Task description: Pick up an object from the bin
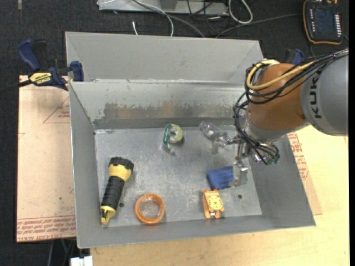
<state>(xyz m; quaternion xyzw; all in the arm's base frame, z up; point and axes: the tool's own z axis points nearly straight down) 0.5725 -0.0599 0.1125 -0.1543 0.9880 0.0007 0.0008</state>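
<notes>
Arm (328,96) lettered "KU" — end effector (242,174) just beside blue piece (219,177), grip impossible to tell

We read one marking: black letters beginning "KU" on the grey arm (328,96). They run sideways along the link, and the rest of the word is cut off. The pendant (322,20) behind the bin shows a lit screen, but its content is too small for us to read.
</notes>
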